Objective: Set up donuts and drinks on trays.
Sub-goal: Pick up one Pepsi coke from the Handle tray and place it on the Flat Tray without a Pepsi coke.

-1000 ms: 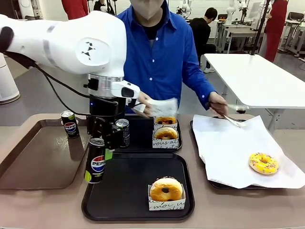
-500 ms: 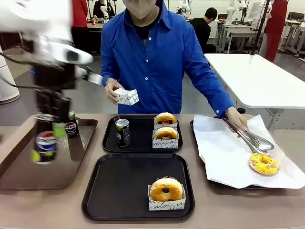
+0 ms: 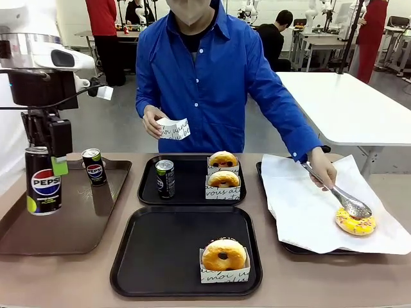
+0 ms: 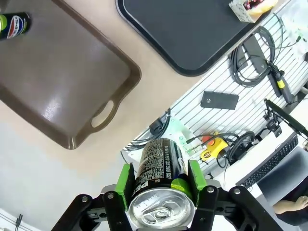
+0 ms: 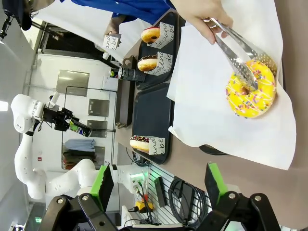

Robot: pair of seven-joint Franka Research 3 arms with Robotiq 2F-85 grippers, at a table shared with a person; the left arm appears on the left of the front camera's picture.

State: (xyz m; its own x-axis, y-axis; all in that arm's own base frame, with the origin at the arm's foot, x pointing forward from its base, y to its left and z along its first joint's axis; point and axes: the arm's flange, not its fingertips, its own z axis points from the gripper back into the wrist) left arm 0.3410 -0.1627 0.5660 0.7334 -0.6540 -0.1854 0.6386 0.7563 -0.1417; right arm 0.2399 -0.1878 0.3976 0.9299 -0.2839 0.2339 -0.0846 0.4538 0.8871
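My left gripper [image 3: 45,162] is shut on a black Pepsi can [image 3: 43,183], held upright in the air over the left end of the brown tray [image 3: 77,224]. In the left wrist view the can [image 4: 161,168] sits between the green pads. The near black tray [image 3: 167,250] carries one sleeved donut [image 3: 223,255]. The far black tray [image 3: 189,187] holds a can [image 3: 165,178] and two sleeved donuts [image 3: 223,179]. My right gripper [image 5: 159,185] is open with nothing in it, looking at a yellow donut [image 5: 250,94].
Another can [image 3: 94,167] stands on the brown tray. At the right, a paper-lined tray [image 3: 308,205] holds the yellow donut [image 3: 355,222], which the person's tongs [image 3: 340,196] touch. The person's other hand holds a paper sleeve [image 3: 173,128].
My left arm swung left with the can, from the near black tray's left edge to over the brown tray. The person's tongs came down onto the yellow donut.
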